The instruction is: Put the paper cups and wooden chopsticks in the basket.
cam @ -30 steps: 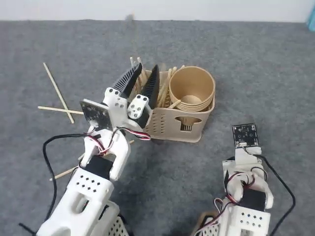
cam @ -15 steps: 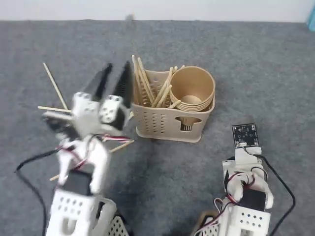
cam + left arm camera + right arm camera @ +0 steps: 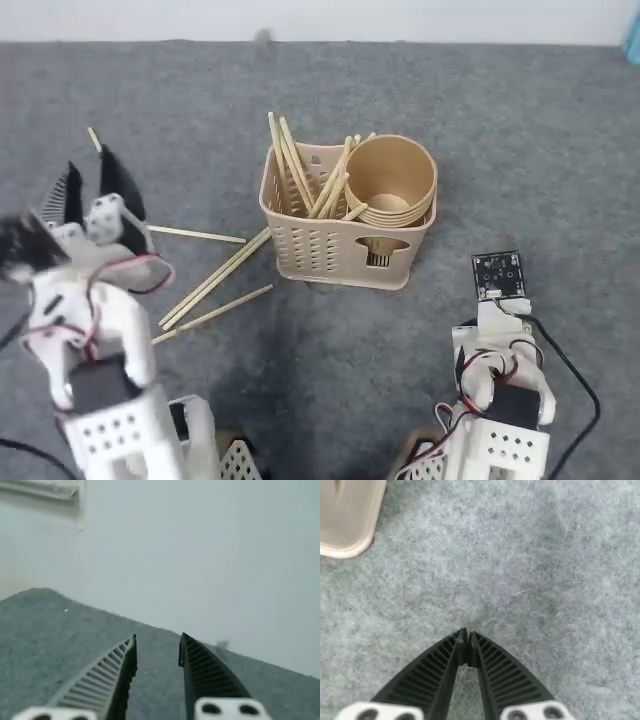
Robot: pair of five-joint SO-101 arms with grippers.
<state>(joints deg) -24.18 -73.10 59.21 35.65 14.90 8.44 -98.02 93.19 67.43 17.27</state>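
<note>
A beige slotted basket (image 3: 330, 255) stands mid-table, with stacked paper cups (image 3: 391, 180) in its right half and several wooden chopsticks (image 3: 291, 165) leaning in its left half. More loose chopsticks (image 3: 214, 280) lie on the carpet left of it. My left gripper (image 3: 88, 182) hovers open and empty over the far left; in its own view the left gripper (image 3: 157, 642) points at the wall. The right gripper (image 3: 466, 632) is shut above bare carpet, the basket's corner (image 3: 347, 520) nearby.
Grey carpet covers the table up to a white wall at the back. The right arm's base (image 3: 498, 400) sits at the front right, right of the basket. Cables trail from both wrists back alongside the arms.
The left arm swung left, away from the basket, and now hangs over the far left of the carpet. Chopsticks it covered are now visible. The right arm stayed still.
</note>
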